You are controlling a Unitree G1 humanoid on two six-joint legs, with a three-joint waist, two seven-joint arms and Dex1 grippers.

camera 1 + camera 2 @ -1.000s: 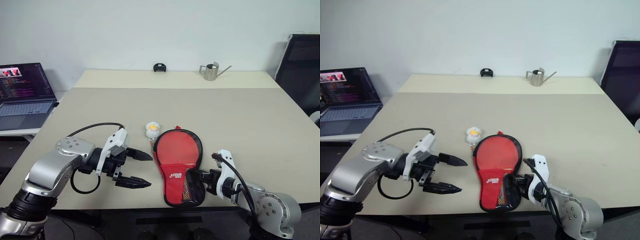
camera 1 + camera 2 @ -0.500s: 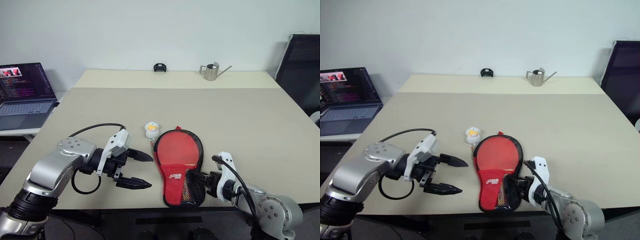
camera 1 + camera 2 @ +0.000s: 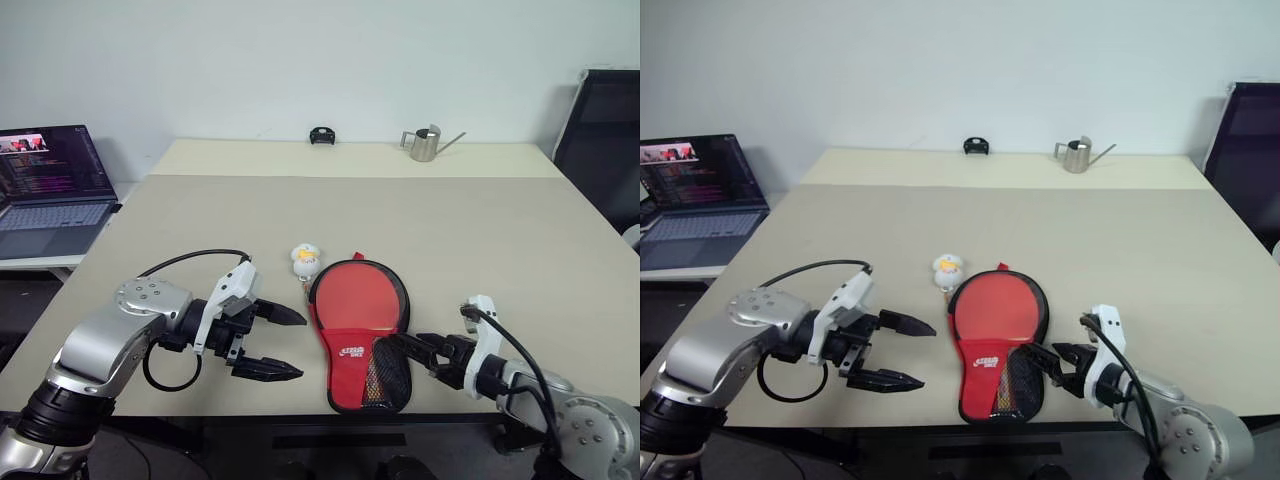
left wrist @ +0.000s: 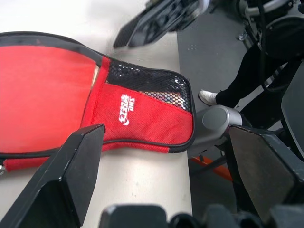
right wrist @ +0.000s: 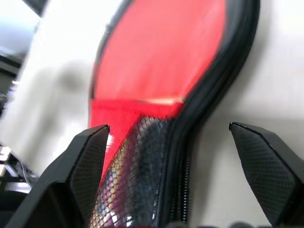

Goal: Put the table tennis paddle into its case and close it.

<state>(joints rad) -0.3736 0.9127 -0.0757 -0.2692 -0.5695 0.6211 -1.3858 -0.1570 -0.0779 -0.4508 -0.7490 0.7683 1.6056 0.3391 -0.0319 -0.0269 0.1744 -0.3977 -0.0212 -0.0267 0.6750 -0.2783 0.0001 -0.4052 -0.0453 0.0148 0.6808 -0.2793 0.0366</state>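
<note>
My right gripper just released case, jaws wide, backing off; left gripper open, empty beside it; zipper looks closed.

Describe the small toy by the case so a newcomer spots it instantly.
On the beige table, find the red paddle case lying near the front edge. Just off its rounded far end, toward the robot's left, sits a small white-and-yellow toy, the only pale rounded object there.
</note>
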